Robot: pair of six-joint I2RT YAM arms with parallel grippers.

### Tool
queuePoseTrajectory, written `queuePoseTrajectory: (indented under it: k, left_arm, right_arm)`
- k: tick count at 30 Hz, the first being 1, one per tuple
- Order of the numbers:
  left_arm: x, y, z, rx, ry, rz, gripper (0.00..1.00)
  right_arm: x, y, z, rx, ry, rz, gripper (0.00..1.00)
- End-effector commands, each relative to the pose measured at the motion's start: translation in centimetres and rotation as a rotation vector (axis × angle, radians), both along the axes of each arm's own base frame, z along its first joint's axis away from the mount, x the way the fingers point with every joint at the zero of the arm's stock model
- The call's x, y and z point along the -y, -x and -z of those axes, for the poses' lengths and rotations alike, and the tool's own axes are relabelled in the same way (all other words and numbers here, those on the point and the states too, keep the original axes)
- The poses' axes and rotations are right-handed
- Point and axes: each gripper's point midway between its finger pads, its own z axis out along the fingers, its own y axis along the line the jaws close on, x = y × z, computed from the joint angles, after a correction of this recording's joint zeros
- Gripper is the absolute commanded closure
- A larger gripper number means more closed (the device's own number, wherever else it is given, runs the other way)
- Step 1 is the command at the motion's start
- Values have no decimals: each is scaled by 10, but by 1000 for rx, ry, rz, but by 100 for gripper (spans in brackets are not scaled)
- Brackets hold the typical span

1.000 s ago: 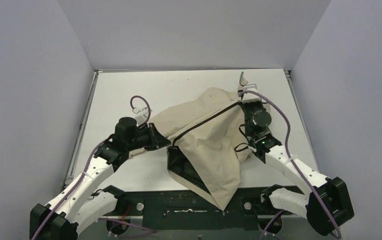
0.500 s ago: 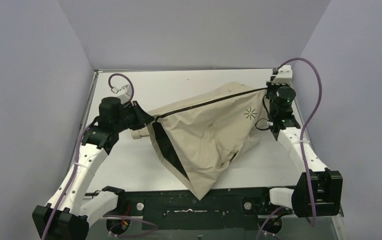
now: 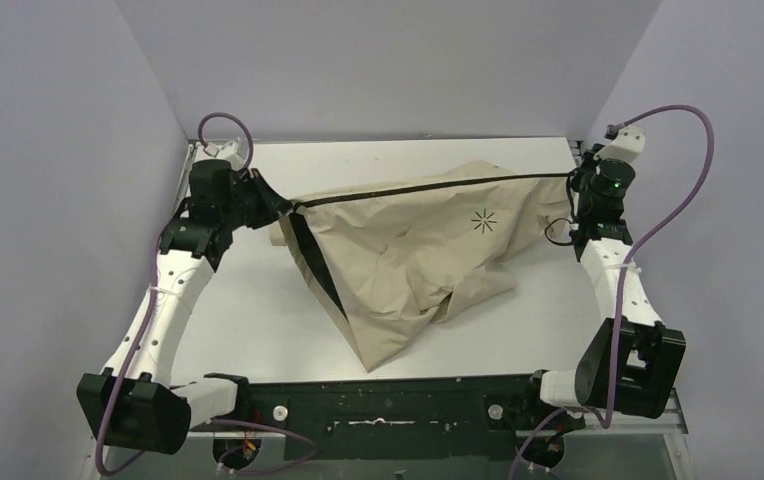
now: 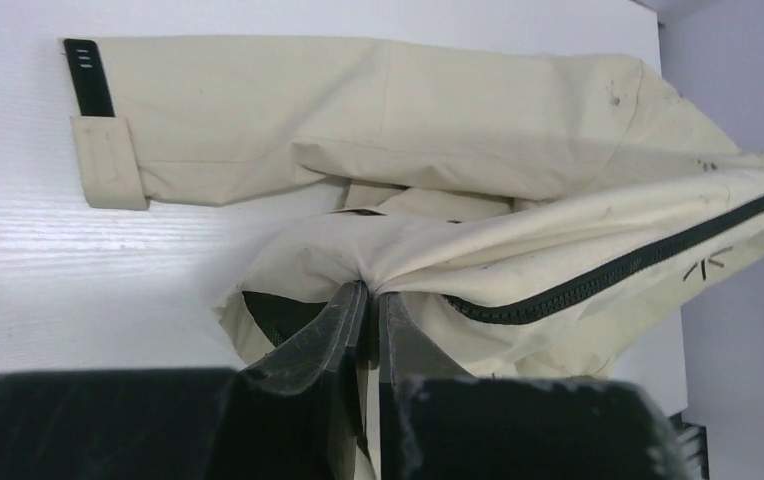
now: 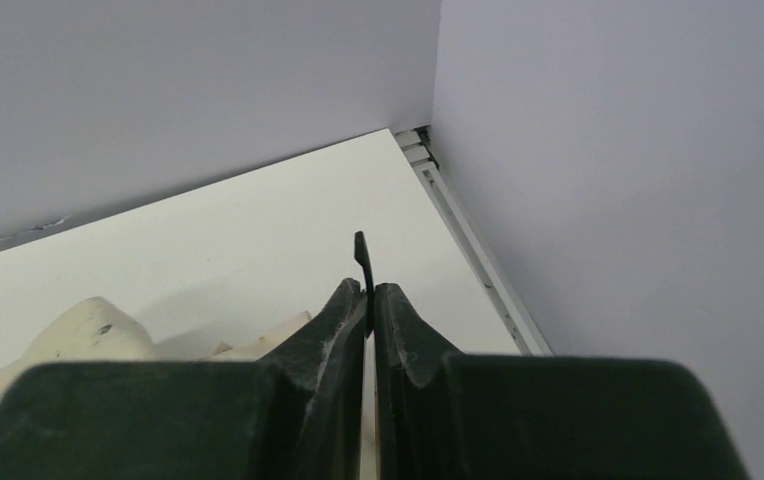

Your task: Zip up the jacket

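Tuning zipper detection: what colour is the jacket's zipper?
Black zipper on beige fabric jacket; clearest in left wrist view.

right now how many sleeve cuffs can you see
1: the cuff lies on the table near the left gripper; the other may be hidden under the jacket.

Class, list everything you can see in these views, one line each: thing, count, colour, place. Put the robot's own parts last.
Beige fabric jacket: one, beige with black lining, stretched across the table's middle.
Dark front zipper: one, black, along the jacket's taut edge between the tools.
Star-like logo: one, black, on the chest toward the right.
Cuff tab: one, black, at the sleeve end.
White table: one, white, under everything.
Left tool: one, black, shut on the jacket's left end.
Right tool: one, black, shut on the zipper's right end.
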Motion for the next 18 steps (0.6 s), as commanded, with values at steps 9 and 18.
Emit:
queuePoseTrajectory:
  k: [9, 18]
  left_arm:
    - [-110, -58, -90, 249, 50, -395, 100]
    - [-92, -75, -62, 186, 61, -267, 100]
  right_arm:
    - [53, 24, -45, 180, -52, 200, 100]
    - [-28, 10, -40, 201, -81, -26, 100]
